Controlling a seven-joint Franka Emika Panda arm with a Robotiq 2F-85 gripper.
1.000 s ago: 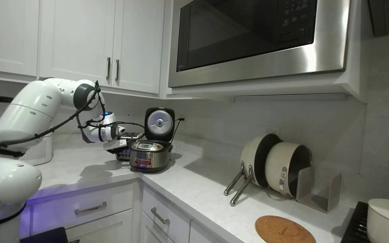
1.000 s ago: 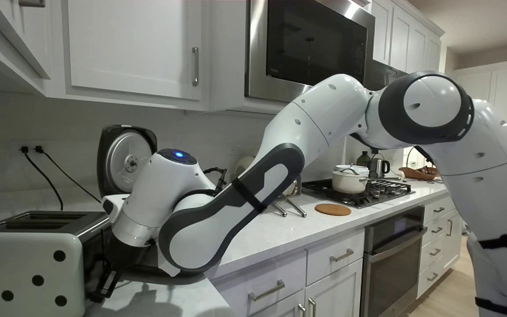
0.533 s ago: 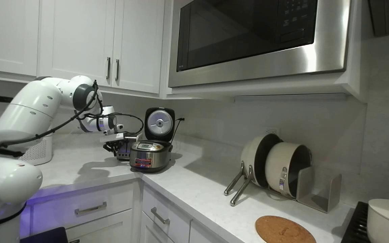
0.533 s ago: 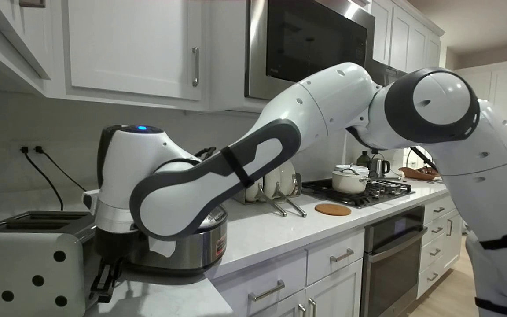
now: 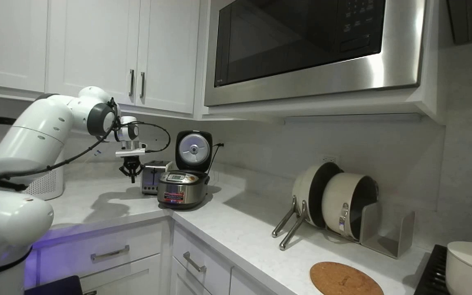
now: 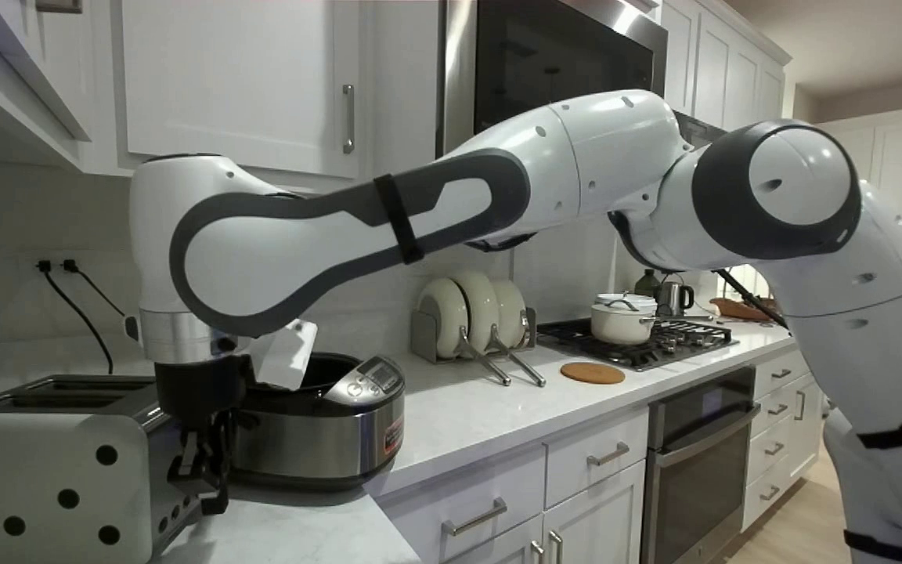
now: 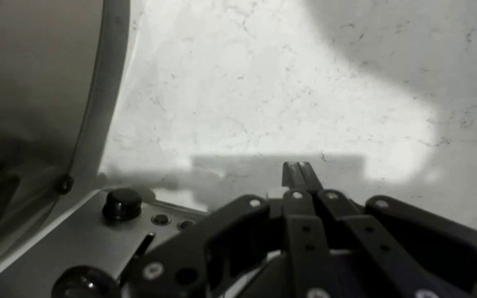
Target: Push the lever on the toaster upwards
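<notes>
The toaster (image 6: 48, 486) is a boxy appliance with a white, black-dotted side and slots on top. Its metal front (image 5: 151, 179) faces my gripper. In the wrist view the toaster front (image 7: 77, 238) shows at lower left, with a dark slot, small buttons and a black dial (image 7: 122, 203). A black knob beside the slot (image 7: 85, 283) looks like the lever, partly cut off by the frame edge. My gripper (image 7: 298, 165) is shut and empty, pointing down just in front of the toaster, apart from its front (image 5: 132, 178). In an exterior view the gripper (image 6: 207, 487) covers part of the front.
The silver cooker (image 5: 182, 190) stands open beside the toaster; its curved wall (image 7: 35, 82) fills the left of the wrist view. Upper cabinets (image 5: 96, 45) hang above. Pans in a rack (image 5: 342, 205) and a cork mat (image 5: 344, 278) are farther along the counter.
The wrist has risen and turned from a tilted reach at the toaster's front to pointing straight down. The gripper has drawn back from the front. The toaster has not moved.
</notes>
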